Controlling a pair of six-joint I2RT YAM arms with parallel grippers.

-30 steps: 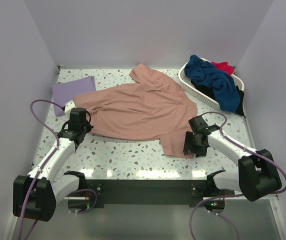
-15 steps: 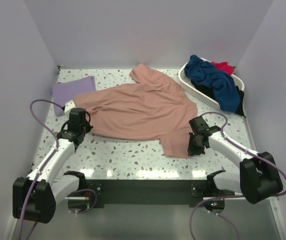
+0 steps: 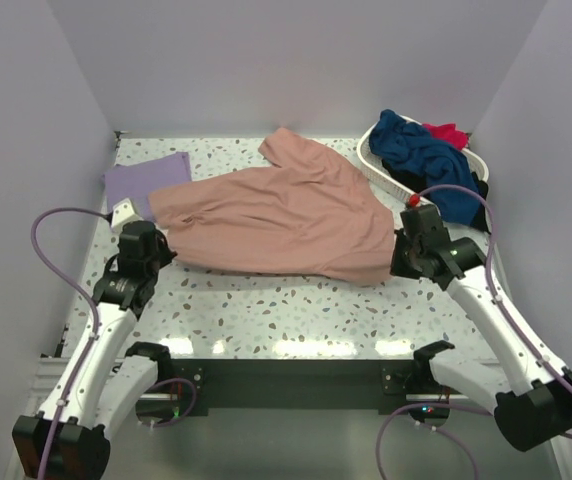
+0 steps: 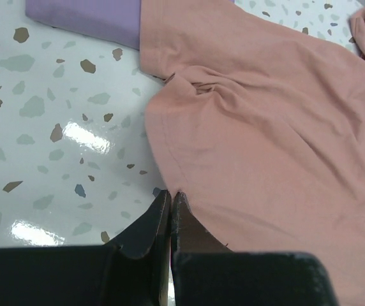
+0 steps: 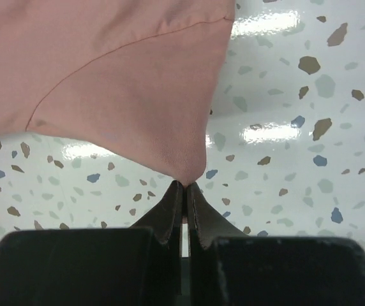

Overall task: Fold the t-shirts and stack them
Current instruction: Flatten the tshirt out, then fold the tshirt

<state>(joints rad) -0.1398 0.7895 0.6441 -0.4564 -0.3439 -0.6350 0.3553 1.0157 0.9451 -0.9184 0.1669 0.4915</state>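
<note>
A dusty-pink t-shirt [image 3: 286, 215] lies spread across the middle of the table. My left gripper [image 3: 159, 256] is shut on its near-left hem, and the left wrist view shows the closed tips [image 4: 171, 193] pinching the pink edge [image 4: 265, 127]. My right gripper [image 3: 398, 262] is shut on the shirt's near-right corner. In the right wrist view that corner [image 5: 170, 127] hangs from the tips [image 5: 186, 185] a little above the table. A folded lavender t-shirt [image 3: 144, 183] lies at the back left, partly under the pink one [image 4: 87, 19].
A white slatted basket [image 3: 374, 160] stands tilted at the back right, holding navy [image 3: 426, 160], red [image 3: 448, 132] and black [image 3: 480, 195] shirts. Lavender walls close in the left, back and right sides. Speckled tabletop [image 3: 266, 305] shows in front of the pink shirt.
My right gripper shut on the pink shirt's near-right corner and carried it up and to the right, pulling out the drooping flap. My left arm shifted slightly, still gripping.
</note>
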